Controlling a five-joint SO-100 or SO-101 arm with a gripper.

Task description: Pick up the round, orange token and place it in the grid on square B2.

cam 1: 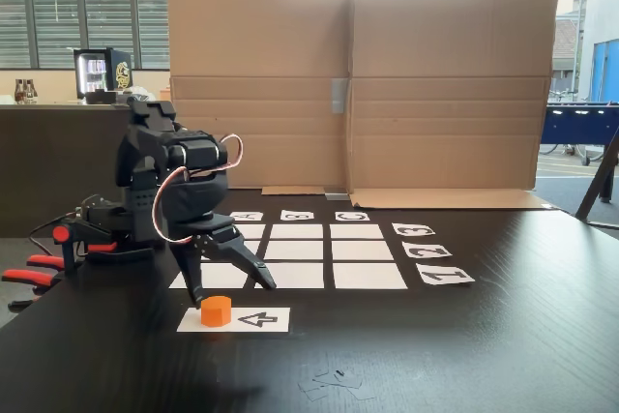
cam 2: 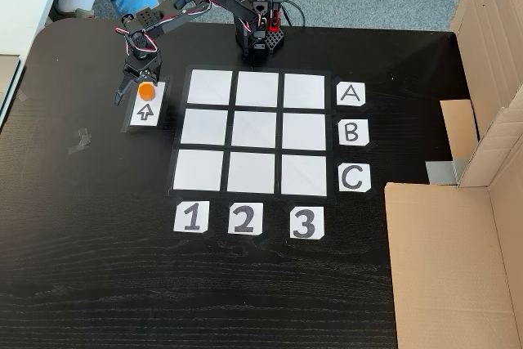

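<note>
**One token under my spread end effector**

One desk (cam 2: 98, 267) carries one grid (cam 2: 253, 132) of nine white squares, square B2 (cam 2: 253, 130) central. Near one desk edge, one arrow card (cam 1: 253, 320) bears one orange token (cam 1: 216, 310). My end effector (cam 1: 229, 294) straddles it, fingers apart.

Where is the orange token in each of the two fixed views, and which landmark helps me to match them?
Low side-on fixed view: the token sits low and left of centre, on the arrow card, under the open gripper.
High fixed view from above: the token is upper left, between the gripper fingers, left of the grid.
Shared landmark: the arrow card.
</note>
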